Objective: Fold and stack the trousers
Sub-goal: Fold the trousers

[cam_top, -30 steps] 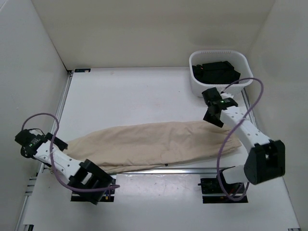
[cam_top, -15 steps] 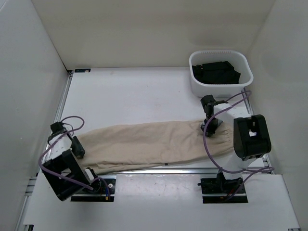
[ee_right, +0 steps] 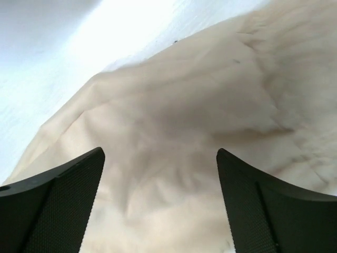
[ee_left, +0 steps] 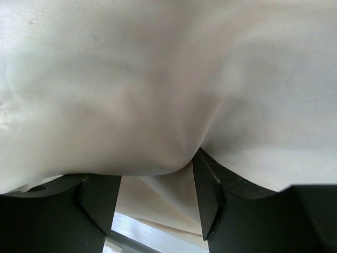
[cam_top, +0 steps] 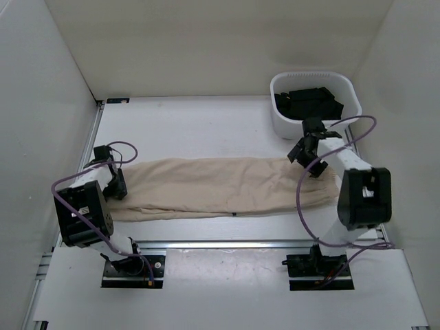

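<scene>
The beige trousers (cam_top: 220, 185) lie flat and lengthwise across the table, with a small dark tag (cam_top: 234, 214) at their near edge. My left gripper (cam_top: 118, 187) is at their left end. In the left wrist view a bunch of the trousers' cloth (ee_left: 158, 79) sits between the part-closed jaws of the left gripper (ee_left: 158, 168) and hides the fingertips. My right gripper (cam_top: 306, 155) is over the gathered right end. In the right wrist view the right gripper (ee_right: 159, 153) has its jaws wide apart just above the cloth (ee_right: 184, 132), holding nothing.
A white basket (cam_top: 289, 127) holding black garments (cam_top: 309, 102) stands at the back right, just behind my right gripper. White walls close in the table on three sides. A metal rail (cam_top: 227, 244) runs along the near edge.
Both grippers moved away from the near edge, and the trousers slid with them and now lie straighter, further up the table. The left arm swung in to the trousers' left end.
</scene>
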`<state>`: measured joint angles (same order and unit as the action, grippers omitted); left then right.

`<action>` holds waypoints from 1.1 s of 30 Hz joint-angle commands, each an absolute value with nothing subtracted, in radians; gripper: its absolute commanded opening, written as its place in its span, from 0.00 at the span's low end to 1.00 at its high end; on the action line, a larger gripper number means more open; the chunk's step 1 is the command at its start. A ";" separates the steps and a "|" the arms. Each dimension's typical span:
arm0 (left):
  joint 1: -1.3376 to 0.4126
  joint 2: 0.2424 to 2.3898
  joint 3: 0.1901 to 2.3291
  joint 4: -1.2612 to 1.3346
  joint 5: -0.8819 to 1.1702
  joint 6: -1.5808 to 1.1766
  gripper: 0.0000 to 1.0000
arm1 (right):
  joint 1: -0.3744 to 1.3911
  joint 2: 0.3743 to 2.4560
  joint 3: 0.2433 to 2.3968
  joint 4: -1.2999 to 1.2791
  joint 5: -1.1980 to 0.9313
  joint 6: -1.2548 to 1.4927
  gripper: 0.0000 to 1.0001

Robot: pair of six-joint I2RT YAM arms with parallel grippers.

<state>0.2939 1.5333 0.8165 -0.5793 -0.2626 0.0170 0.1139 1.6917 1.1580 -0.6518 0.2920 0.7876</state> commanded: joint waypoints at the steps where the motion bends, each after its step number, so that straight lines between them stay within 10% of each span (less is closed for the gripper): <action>1: 0.293 1.546 0.761 -0.551 -0.264 0.000 0.66 | 0.080 1.463 1.111 -0.719 0.313 0.752 0.92; 10: 0.293 1.453 0.703 -0.595 -0.212 0.000 0.66 | -0.115 1.161 0.778 -0.669 0.244 0.873 0.99; 21: 0.293 1.410 0.680 -0.626 -0.212 0.000 0.67 | -0.187 1.563 0.715 -0.485 0.230 0.962 0.97; 27: 0.293 1.399 0.680 -0.635 -0.212 0.000 0.67 | -0.212 1.592 0.704 -0.451 0.175 0.982 0.71; 33: 0.293 1.390 0.701 -0.655 -0.222 0.000 0.67 | -0.233 1.614 0.704 -0.460 0.114 0.971 0.07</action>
